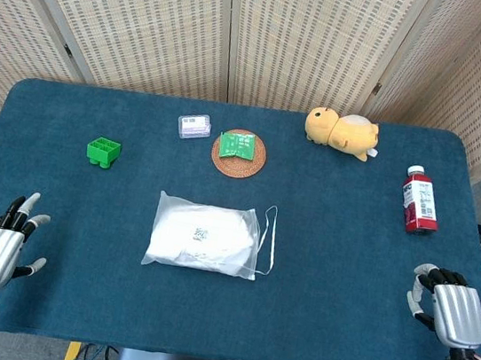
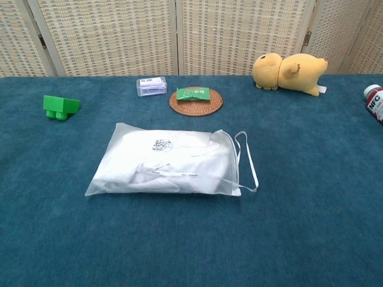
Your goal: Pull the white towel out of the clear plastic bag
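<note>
While the left hand (image 1: 0, 247) hovers above the near left corner of the blue counter (image 1: 344, 275), its fingers are spread apart and hold nothing. Farther back on that side sits a small green block (image 1: 103, 152), well apart from the hand.

Near the middle of the counter lies the clear plastic bag (image 1: 205, 236), flat, with the white towel (image 1: 201, 239) folded inside it — the towel fills most of the bag. In the chest view the bag's mouth faces right, and a white drawstring (image 2: 246, 160) loops out from that end onto the counter. The bag lies between the 2 hands, well apart from each, and neither hand touches it.

Behind the bag, toward the far edge, a small clear box (image 1: 193, 126) stands just left of a round woven coaster (image 1: 239, 154), and a green packet (image 1: 238, 145) lies on the coaster. Farther right a yellow plush toy (image 1: 343, 133) lies on its side near the back edge. A red bottle (image 1: 419, 201) with a white cap lies close to the right edge.

Above the near right corner hovers the right hand (image 1: 446, 309) — its fingers curl inward somewhat but stay parted, with nothing between them.
</note>
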{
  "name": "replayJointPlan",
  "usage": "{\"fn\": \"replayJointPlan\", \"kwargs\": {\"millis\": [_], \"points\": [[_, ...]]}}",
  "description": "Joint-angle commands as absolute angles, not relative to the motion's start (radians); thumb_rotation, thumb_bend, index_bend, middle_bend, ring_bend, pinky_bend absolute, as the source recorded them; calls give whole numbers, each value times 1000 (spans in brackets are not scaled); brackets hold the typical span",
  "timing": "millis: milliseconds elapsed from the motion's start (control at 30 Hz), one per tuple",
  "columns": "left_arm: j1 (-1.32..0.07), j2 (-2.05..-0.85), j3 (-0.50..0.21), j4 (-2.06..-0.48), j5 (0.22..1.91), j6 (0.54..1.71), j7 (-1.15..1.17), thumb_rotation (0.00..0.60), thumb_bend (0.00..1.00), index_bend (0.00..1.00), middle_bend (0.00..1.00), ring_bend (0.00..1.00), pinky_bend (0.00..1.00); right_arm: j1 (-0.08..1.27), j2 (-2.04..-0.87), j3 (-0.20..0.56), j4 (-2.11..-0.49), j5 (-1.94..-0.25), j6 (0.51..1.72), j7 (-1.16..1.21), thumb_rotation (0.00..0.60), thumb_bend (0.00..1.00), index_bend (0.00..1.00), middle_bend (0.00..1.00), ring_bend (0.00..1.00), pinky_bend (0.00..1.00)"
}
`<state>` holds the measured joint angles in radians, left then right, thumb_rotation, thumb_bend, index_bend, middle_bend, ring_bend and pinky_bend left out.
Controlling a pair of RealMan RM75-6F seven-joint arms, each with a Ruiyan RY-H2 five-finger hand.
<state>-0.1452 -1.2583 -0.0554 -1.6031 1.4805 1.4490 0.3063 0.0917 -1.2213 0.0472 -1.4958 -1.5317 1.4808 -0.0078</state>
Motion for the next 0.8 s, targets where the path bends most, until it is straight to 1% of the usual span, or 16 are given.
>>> {"fn": "replayJointPlan", "kwargs": {"millis": [33,233,400,533,567,633,667,733,800], "points": [[-138,-1252,-47,-1603,1484,1455,307,600,49,269,59,50,328,91,-1219,48,-1496,-1537,1486,-4,600,315,511,385,370,391],[-139,-1244,-44,-1624,1486,1453,308,600,49,267,71,63,339,96,-1212,51,-1498,-1541,1484,6,600,315,509,377,370,391],[-165,-1238,-63,-1670,1511,1451,291,600,49,270,113,108,353,95,-1194,59,-1520,-1541,1495,18,600,310,506,374,370,391],[-203,-1229,-78,-1723,1523,1414,295,600,49,189,114,109,354,93,-1177,62,-1534,-1543,1503,17,600,310,506,374,370,391],[-213,-1229,-82,-1737,1524,1405,300,600,49,142,110,109,354,91,-1175,63,-1536,-1544,1506,16,600,310,501,374,370,391],[-238,-1235,-93,-1767,1524,1379,318,600,48,67,80,99,354,89,-1171,64,-1540,-1544,1512,20,600,308,472,374,370,391],[-251,-1238,-100,-1780,1522,1365,328,600,43,27,42,73,354,89,-1169,65,-1540,-1544,1513,22,600,308,444,374,370,391],[-283,-1247,-116,-1812,1507,1328,356,600,30,1,4,25,348,89,-1163,66,-1541,-1542,1512,21,600,308,409,374,370,391],[-318,-1259,-134,-1848,1479,1284,381,600,15,0,0,1,320,92,-1157,69,-1543,-1540,1509,21,600,308,385,374,370,391]]}}
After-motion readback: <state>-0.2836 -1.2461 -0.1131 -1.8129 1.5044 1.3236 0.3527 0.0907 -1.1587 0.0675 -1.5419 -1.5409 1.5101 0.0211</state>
